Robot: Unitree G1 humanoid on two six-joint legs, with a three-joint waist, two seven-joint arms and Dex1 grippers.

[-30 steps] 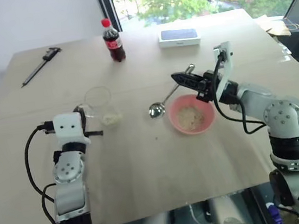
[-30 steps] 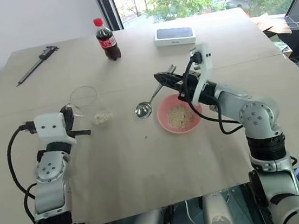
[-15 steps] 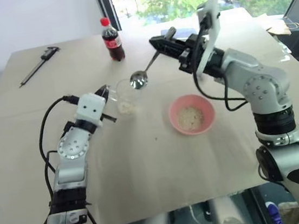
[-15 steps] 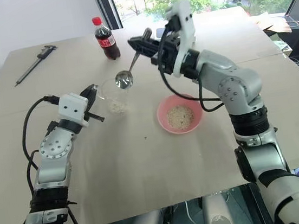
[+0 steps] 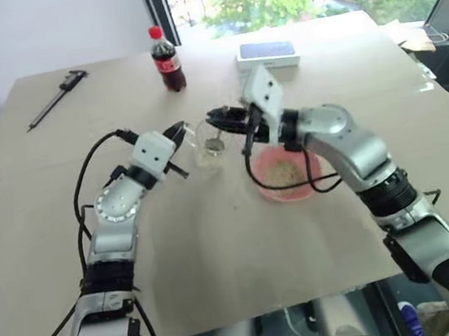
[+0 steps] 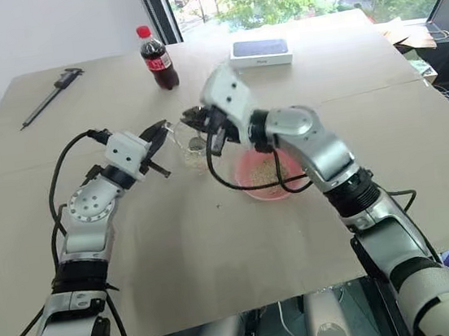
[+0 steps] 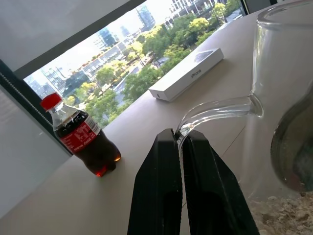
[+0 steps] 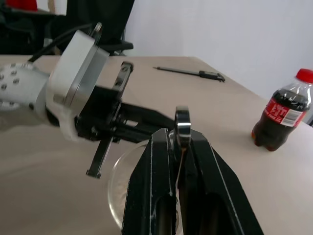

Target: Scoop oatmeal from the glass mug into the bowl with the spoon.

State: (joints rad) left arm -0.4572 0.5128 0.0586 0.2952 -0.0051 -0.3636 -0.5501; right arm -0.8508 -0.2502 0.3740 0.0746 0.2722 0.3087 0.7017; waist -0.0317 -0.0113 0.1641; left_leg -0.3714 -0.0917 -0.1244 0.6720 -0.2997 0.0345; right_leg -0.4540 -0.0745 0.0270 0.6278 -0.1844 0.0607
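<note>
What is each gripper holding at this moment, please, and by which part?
The left gripper pinches the mug by its handle. The right gripper grips the spoon near the end of its handle, the head down in the mug.

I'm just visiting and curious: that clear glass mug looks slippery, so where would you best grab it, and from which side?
By its side handle, coming from the robot's left, where the handle sticks out. It is a thin loop that two fingers can pinch, as the left gripper does now. The glass mug has a wide round body, likely harder to clamp.
</note>
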